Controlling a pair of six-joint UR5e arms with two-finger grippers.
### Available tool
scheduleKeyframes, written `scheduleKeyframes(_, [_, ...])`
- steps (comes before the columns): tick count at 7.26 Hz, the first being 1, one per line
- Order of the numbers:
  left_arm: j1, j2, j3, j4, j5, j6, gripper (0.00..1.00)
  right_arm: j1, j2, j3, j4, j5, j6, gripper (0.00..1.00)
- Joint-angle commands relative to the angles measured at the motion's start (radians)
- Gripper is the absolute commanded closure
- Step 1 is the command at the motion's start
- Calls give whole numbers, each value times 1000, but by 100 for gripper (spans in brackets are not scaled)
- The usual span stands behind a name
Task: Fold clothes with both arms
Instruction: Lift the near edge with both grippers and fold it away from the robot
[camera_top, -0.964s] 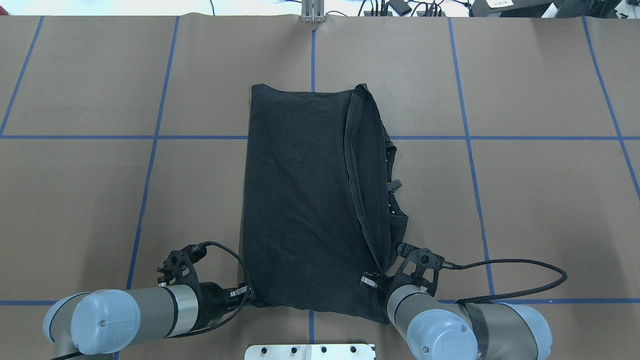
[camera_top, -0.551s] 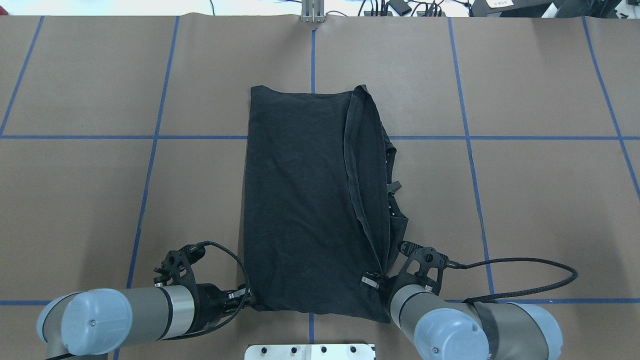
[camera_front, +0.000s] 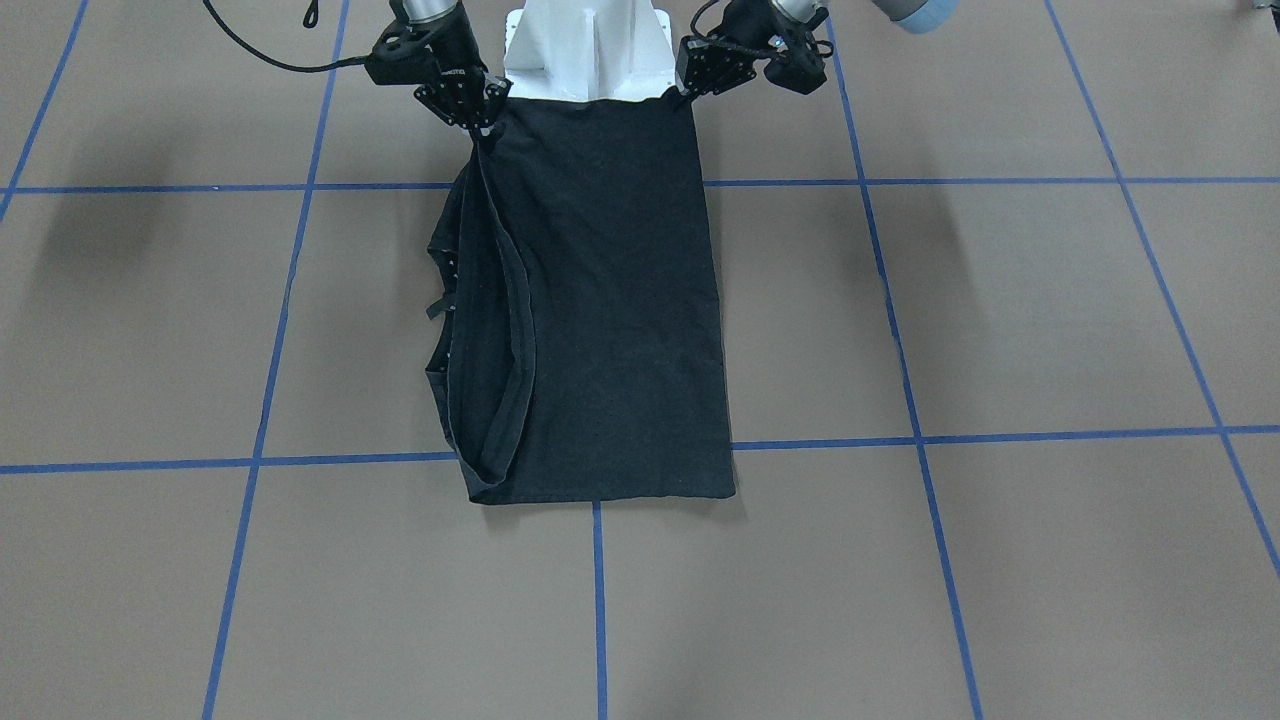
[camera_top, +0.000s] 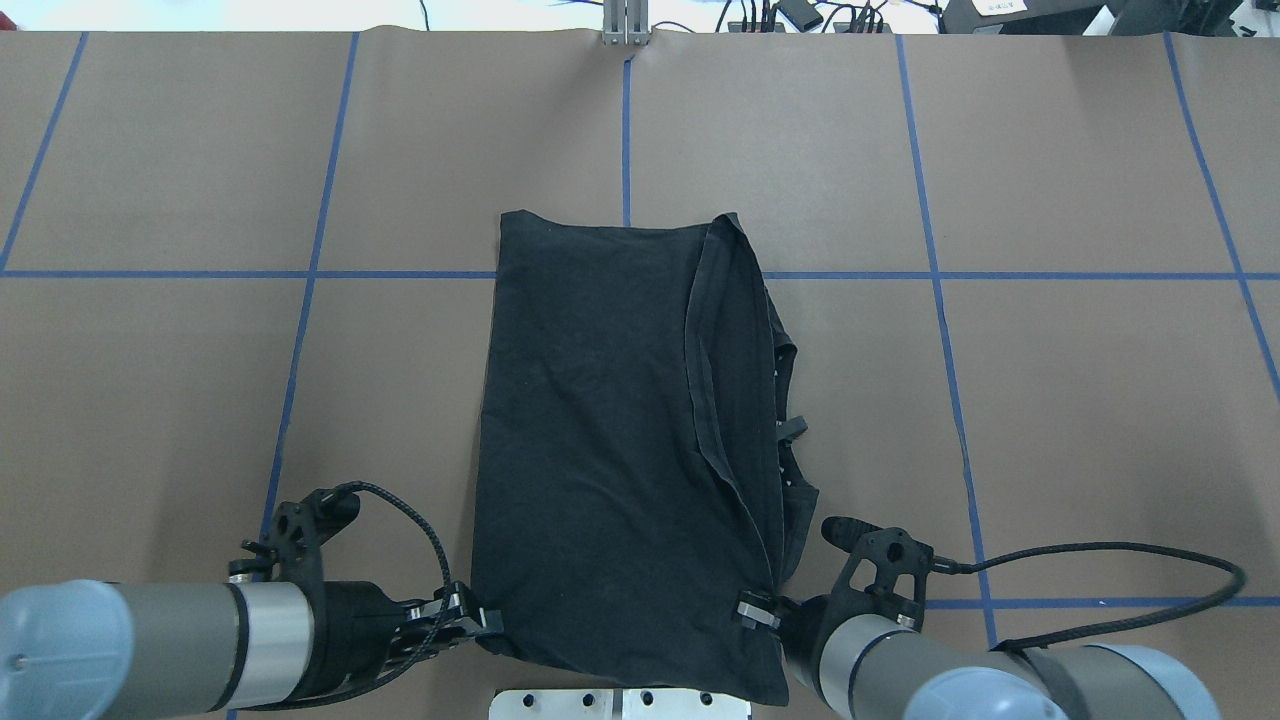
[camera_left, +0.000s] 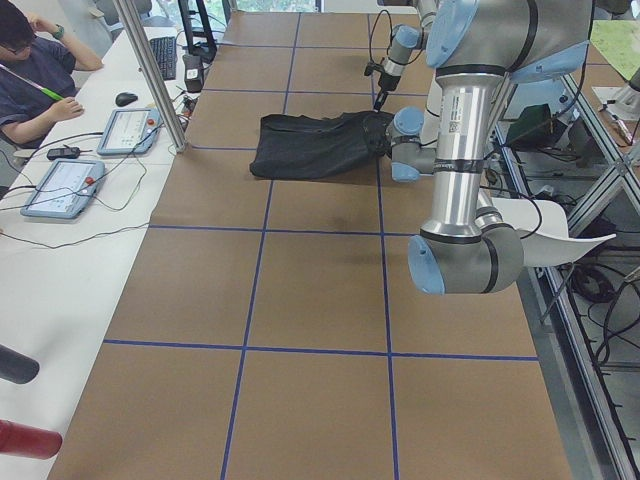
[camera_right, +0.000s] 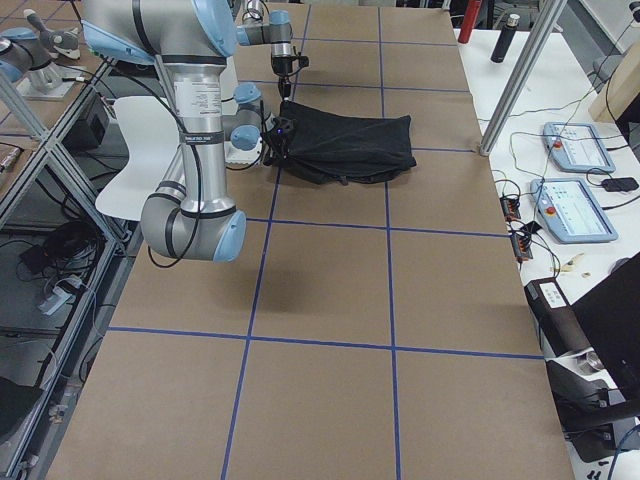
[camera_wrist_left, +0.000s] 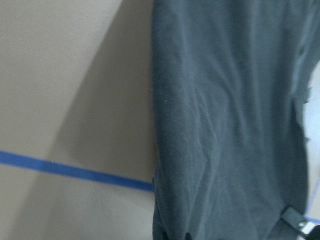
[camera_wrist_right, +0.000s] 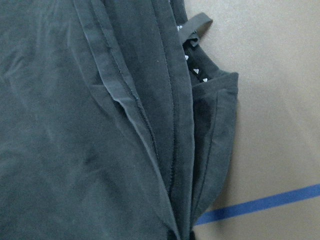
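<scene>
Clearly the lengthwise folding is done. At the lower left of the overhead view, the left claw (camera_top: 478, 620) is pinched shut on the near left corner of the T-shirt (camera_top: 590, 450), with cloth between its fingers. The shirt lies in the middle of the brown tabletop (camera_top: 1050, 400) as a long, narrow black panel, plain side up. It runs from the bottom of the frame up past a blue tape line (camera_top: 150, 274), and its near edge reaches the white base plate (camera_top: 560, 703). Along its right side a flap is turned inward with the hem seam showing. A bit of collar with small white dots and a tag peeks out beneath it. At the lower right, the right claw (camera_top: 760, 610) is likewise closed on the near right corner. What is left, by the look of it, is the crosswise fold: carrying the held end up over the far end, once or twice, then letting go. The rumpled right flap may want smoothing.
</scene>
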Motion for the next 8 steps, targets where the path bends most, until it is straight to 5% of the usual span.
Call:
scheduleKeyframes(1, [-42,9,-64,39,-76,0,100,60,23,118,-149,91,-1,100])
scheduleKeyframes(3, [-140,-95,-49,155,-83,30,100,199,81,64,-154,150,-47,100])
scheduleKeyframes(5, [-235,-296,29,365,-100,138,100,319,213,-101,-154,224,-82,100])
scheduleKeyframes(8, [-364,-393,196,372,-122,241,100,437,287,-226,-151,272,-176,100])
